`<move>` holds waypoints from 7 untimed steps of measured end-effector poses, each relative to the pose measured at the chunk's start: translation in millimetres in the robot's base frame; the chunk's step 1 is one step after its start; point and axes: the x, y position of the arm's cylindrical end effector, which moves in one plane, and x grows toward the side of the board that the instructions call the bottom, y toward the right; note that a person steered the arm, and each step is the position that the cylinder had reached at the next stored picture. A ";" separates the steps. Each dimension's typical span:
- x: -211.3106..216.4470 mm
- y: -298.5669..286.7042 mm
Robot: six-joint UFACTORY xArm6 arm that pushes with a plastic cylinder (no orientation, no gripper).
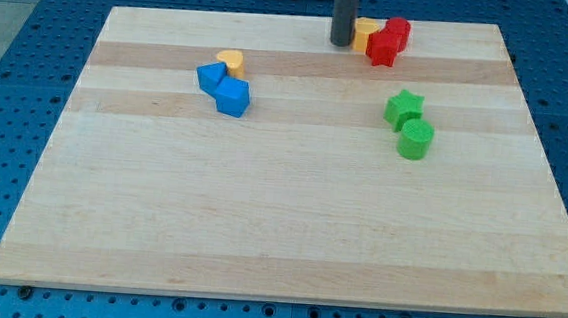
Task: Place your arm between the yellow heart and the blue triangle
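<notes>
The yellow heart (232,61) lies at the upper left of the wooden board (280,219). An angular blue block (212,77), seemingly the triangle, touches its lower left side. A blue cube (233,97) sits against that block's lower right. My tip (341,43) is at the view's top centre, far to the right of this cluster. It stands just left of another yellow block (365,32), touching or almost touching it.
A red star (383,49) and a second red block (398,31) press against the yellow block's right side. A green star (403,107) and a green cylinder (416,139) sit together at the right. A blue perforated table surrounds the board.
</notes>
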 end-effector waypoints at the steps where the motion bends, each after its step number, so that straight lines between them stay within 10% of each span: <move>1: 0.0 11.1; 5: 21.5 -254.8; 7: 67.6 -216.2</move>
